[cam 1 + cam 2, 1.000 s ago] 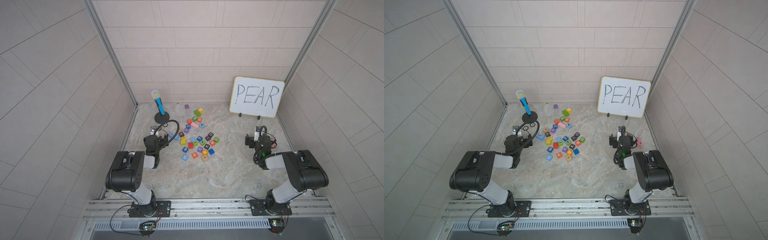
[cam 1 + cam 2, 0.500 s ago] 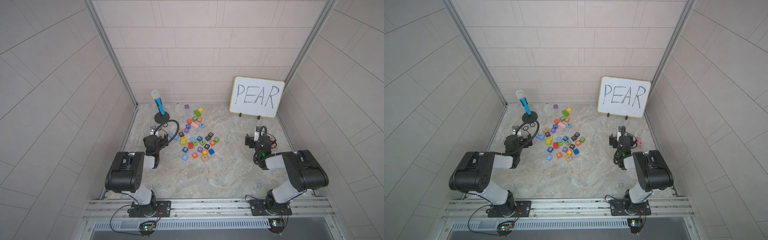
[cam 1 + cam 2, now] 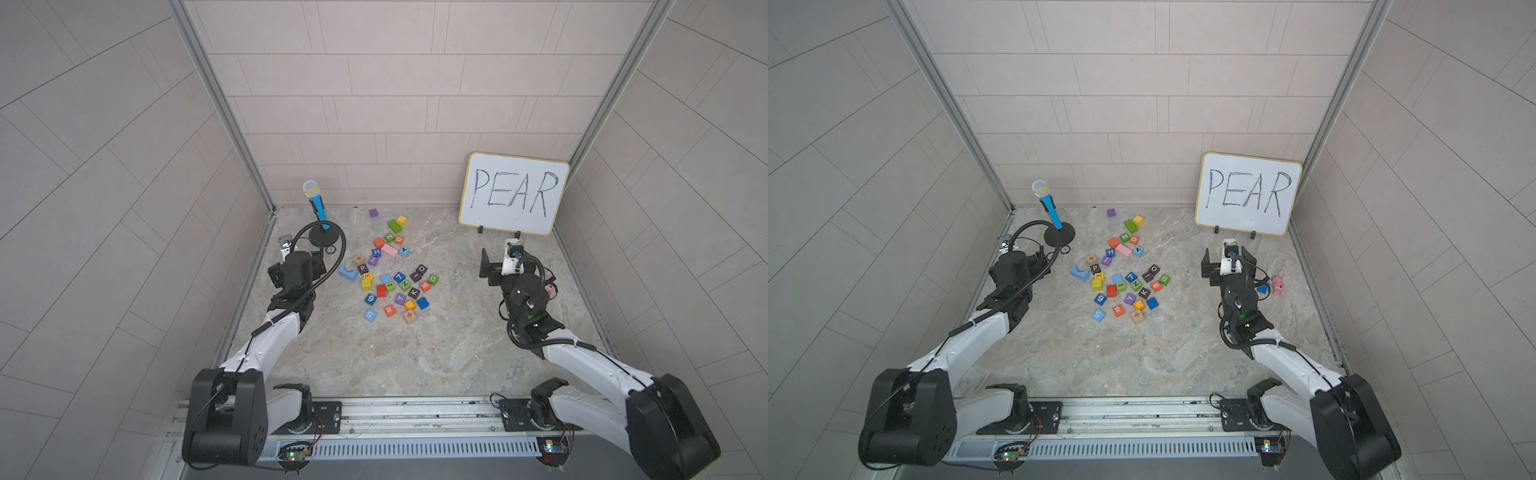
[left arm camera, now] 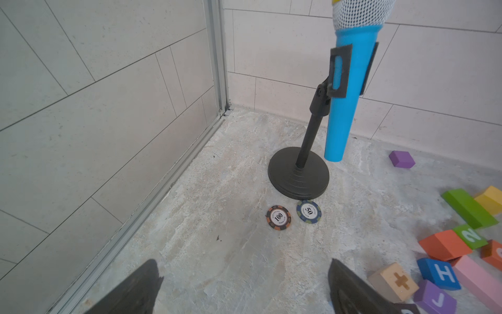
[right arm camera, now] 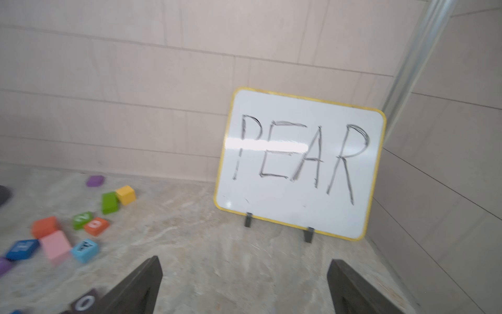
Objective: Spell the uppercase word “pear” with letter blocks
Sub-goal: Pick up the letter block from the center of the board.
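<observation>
Left gripper [image 4: 243, 262]: jaws wide apart, empty, facing the microphone stand [image 4: 298, 174].
Blocks: P block [image 3: 362, 268] and E block [image 3: 367, 276] side by side; R block [image 3: 389, 309] at the near edge; A block [image 3: 404, 250] farther back.
Progress: nothing lined up; all four placements remain.
Right gripper [image 5: 244, 259]: jaws apart, empty, facing the whiteboard [image 5: 298, 163].
Views: the poker chips [image 4: 278, 217] are plain only from the left wrist; the pink toy [image 3: 1278, 284] shows whole in a top view.

Top views: high over the arm bases [image 3: 299, 409], tilted down at the back wall [image 3: 395, 124]; both hold the whole floor [image 3: 415, 353], letter blocks [image 3: 390, 286] central. Left wrist: low, close, facing microphone stand [image 4: 298, 174]. Right wrist: low, facing whiteboard [image 5: 298, 163]. Both wrists catch the green block [image 4: 467, 208].
</observation>
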